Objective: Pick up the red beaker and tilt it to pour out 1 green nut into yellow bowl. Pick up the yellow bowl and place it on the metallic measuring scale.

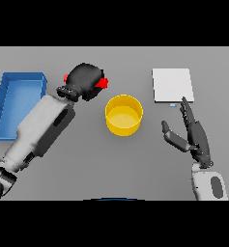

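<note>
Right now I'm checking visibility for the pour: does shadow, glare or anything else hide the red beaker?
Head view: lighting is flat, with no glare or strong shadow; the left hand, fingers curled round the red beaker, covers most of it; the yellow bowl shows clearly.

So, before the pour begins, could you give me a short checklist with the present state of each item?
1. Left hand curled round the red beaker: ok.
2. Beaker over the yellow bowl: not ok, it is beside it.
3. Green nut in the bowl: not ok, none visible.
4. Metallic scale free: ok.
5. Right hand open, apart from the bowl: ok.
6. Nuts inside the beaker: cannot tell.
</note>
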Tool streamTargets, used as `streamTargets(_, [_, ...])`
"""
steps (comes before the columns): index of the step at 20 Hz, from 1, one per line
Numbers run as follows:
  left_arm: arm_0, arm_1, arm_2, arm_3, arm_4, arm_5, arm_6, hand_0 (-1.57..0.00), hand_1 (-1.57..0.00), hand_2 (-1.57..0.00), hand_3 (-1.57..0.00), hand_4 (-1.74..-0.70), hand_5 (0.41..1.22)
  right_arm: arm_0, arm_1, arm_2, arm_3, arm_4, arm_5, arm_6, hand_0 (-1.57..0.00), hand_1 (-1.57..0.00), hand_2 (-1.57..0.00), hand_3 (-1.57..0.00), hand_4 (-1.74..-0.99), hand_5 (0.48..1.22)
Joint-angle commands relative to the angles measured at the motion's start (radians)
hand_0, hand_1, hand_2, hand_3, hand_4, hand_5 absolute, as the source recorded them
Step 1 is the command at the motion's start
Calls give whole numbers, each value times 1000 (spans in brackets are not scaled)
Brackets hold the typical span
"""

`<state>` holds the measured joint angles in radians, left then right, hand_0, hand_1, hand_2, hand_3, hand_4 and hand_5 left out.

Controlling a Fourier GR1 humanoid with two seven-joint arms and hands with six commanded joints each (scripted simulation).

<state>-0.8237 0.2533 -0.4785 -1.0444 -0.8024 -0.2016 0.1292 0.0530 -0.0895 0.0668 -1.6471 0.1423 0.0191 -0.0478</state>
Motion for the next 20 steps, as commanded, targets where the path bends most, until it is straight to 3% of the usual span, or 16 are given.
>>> streamTargets(1, [-20,10,-25,9,-23,-38,-2,-1571,-1571,-1571,-1571,-1640,1205,2,-2,-8,3,-14,6,1,1,1,1,1,-1290,685])
streamTargets(2, [-50,8,-44,20,-43,-67,-2,-1571,-1571,-1571,-1571,-1606,1208,-2,-1,-13,-3,-26,9,7,1,1,1,1,-1284,678])
streamTargets(4, [-88,7,-94,44,-90,-119,4,-1571,-1571,-1571,-1403,-1648,1213,-10,13,-20,5,-44,7,28,1,1,1,1,-1279,661])
streamTargets(7, [-156,14,-165,76,-156,-204,6,-1571,-1571,-1571,-1315,-1685,1217,0,21,-19,1,-53,9,24,1,1,1,1,-1292,635])
streamTargets(11, [-226,-6,-241,137,-224,-244,-25,-1571,-1571,-1571,-1203,-1709,1219,-8,27,-30,7,-73,10,33,1,1,1,1,-1301,607])
streamTargets(15, [-293,-18,-323,168,-295,-247,-82,-1571,-1571,-1571,-1420,-1726,1220,-15,19,-32,19,-69,16,17,1,1,1,1,-1300,601])
streamTargets(19, [-327,-33,-399,206,-366,-239,-106,-1571,-1571,-1571,-1509,-1735,1221,11,13,-27,3,-56,15,3,1,1,1,1,-1297,602])
streamTargets(20, [-335,-36,-414,211,-381,-230,-111,-1571,-1571,-1571,-1522,-1736,1221,-2,15,-29,7,-60,13,23,1,1,1,1,-1291,603])
